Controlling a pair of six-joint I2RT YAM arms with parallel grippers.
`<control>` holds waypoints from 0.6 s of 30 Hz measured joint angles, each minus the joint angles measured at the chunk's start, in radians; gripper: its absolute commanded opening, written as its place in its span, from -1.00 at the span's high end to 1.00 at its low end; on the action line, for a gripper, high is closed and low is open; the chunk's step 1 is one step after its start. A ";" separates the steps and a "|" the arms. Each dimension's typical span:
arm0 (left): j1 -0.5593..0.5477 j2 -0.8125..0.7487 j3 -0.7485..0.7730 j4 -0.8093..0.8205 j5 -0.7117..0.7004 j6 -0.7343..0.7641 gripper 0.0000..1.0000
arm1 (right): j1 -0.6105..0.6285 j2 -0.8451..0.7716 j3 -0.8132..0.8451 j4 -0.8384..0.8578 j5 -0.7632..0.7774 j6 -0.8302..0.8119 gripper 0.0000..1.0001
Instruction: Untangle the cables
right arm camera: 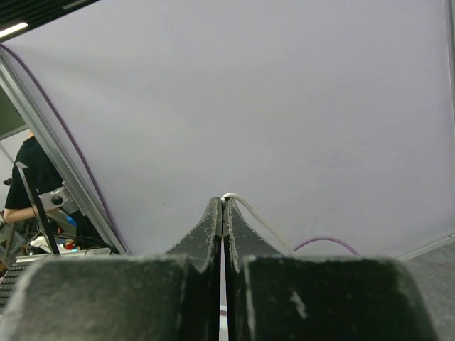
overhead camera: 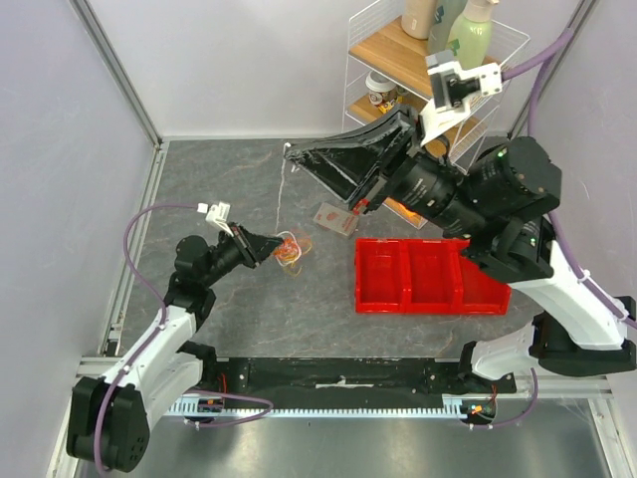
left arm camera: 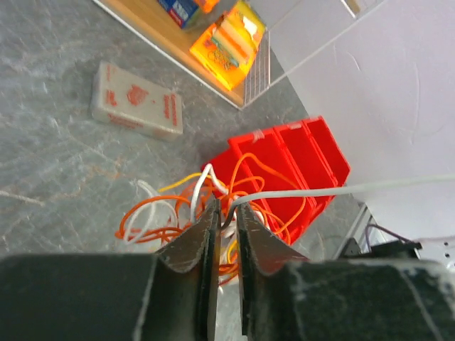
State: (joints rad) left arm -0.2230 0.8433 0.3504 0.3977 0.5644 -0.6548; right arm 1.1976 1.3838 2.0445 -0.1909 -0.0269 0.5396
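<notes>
Top external view: a grey, stone-patterned table [overhead camera: 229, 189] fills the cell, with 2 arms bolted at its near edge. The right arm [overhead camera: 518, 199], the bulkiest shape in frame, reaches high and leftward over the table. The left arm [overhead camera: 189, 289] stretches low toward the middle.

In the far right corner stands a white wire shelf [overhead camera: 373, 40] carrying bottles [overhead camera: 468, 30]. In front of it a red bin [overhead camera: 428, 276] with 3 compartments sits on the table, right of centre. A small flat packet [overhead camera: 333, 217] lies just beyond the bin's far left corner.

The cables [overhead camera: 290, 251], a small tangle of orange, yellow and white loops, hang above the table near the middle, left of the bin and apart from it. The left gripper [overhead camera: 277, 248] is at the tangle. The left wrist view shows its jaws pinched nearly together on strands of the bundle, with loops spilling out ahead of them.

A white cable [overhead camera: 282, 194] runs from the tangle up to the right gripper [overhead camera: 290, 150], which hangs above the table's far half. The right wrist view shows that gripper's jaws pressed tight together, the white cable nipped at their tip and curving away to the right.
</notes>
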 measured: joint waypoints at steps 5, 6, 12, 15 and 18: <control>-0.002 0.052 0.016 0.078 -0.078 -0.023 0.68 | -0.001 0.004 0.045 -0.009 -0.009 -0.001 1.00; -0.002 0.058 0.026 0.076 -0.106 -0.023 0.68 | -0.002 0.009 0.056 -0.015 -0.011 -0.001 1.00; -0.001 0.094 0.047 0.035 -0.264 -0.028 0.66 | -0.003 0.039 0.130 -0.047 -0.027 0.000 1.00; 0.005 0.127 0.047 -0.005 -0.328 -0.029 0.66 | -0.003 0.040 0.153 -0.035 -0.041 0.003 1.00; 0.016 0.171 0.036 -0.047 -0.390 -0.030 0.64 | -0.002 0.036 0.179 0.002 -0.061 0.005 1.00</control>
State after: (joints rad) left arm -0.2066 1.0142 0.3862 0.3508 0.1745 -0.6846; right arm 1.1957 1.4197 2.2234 -0.1886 -0.0879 0.5442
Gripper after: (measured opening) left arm 0.170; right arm 0.007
